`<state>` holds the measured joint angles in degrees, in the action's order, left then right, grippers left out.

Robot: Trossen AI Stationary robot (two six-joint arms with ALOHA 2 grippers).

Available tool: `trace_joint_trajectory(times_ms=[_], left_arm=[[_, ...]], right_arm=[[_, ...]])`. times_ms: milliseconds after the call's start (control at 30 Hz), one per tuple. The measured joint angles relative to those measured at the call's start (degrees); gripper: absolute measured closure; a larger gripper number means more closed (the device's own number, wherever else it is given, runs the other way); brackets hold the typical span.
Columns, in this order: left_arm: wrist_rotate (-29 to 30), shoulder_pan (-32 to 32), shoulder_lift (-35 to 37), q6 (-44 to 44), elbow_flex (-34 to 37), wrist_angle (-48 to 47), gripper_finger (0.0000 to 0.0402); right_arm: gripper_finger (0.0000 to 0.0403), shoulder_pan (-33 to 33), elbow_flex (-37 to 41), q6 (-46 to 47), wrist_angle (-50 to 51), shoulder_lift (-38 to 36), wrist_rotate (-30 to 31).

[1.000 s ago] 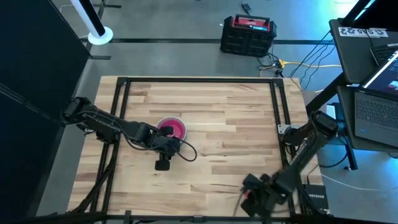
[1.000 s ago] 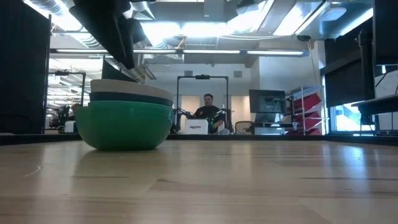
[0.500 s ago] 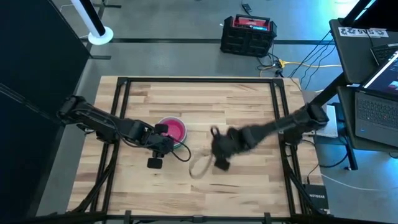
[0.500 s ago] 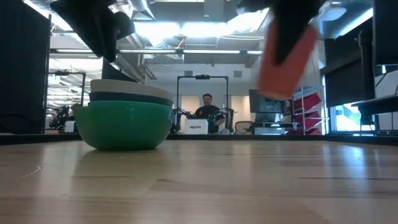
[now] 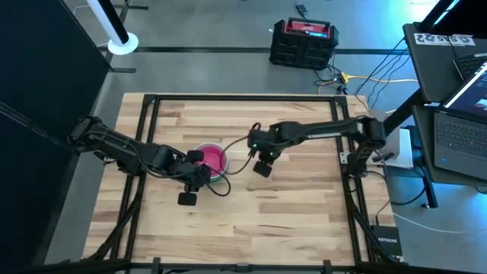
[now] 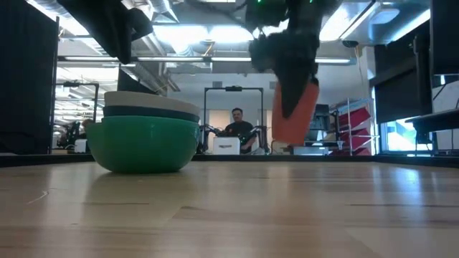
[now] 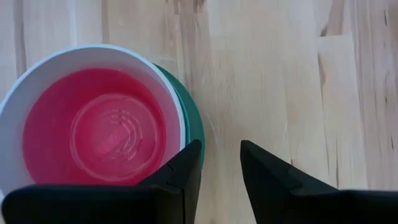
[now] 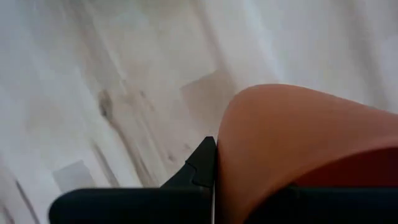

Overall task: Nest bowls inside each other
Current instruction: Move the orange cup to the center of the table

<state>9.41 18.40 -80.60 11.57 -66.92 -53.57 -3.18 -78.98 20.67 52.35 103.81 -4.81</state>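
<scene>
A stack of bowls (image 5: 211,159) rests on the wood left of centre. Its outer bowl is teal-green (image 6: 143,147), with a dark one and a white one (image 7: 12,118) inside and a pink one (image 7: 93,127) innermost. My left gripper (image 7: 217,168) hovers open at the stack's near-left rim, with nothing between its fingers. My right gripper (image 5: 262,164) hangs just right of the stack, shut on a small red bowl (image 6: 295,115) held above the table. My right gripper holds the red bowl by its wall near the rim (image 8: 227,155). One finger (image 8: 202,163) lies against the outer side and the bowl hides the other. The fingers come from above, pointing down. The bowl hangs below them on edge, lifted clear of the table.
Black frame rails (image 5: 144,152) run along the table's left, far and right sides. A loose black cable (image 5: 228,185) loops near the stack. Bare wood (image 5: 289,221) lies toward the near and right edges. A person (image 6: 239,127) sits in the room beyond the table.
My right gripper has swept fast from the table's near right corner toward the far left and the stack. It rolled as it went and carried the red bowl clear of the table. My left gripper has drawn back a little from the stack toward the left edge.
</scene>
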Motion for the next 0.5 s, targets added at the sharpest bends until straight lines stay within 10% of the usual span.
trace_joint_trajectory(times_ms=[500], left_arm=[[0.0,0.0,0.0,1.8,0.0,-0.4,0.0306]], right_arm=[[0.0379,4.1,0.0,0.8,-1.5,5.2,-1.2]])
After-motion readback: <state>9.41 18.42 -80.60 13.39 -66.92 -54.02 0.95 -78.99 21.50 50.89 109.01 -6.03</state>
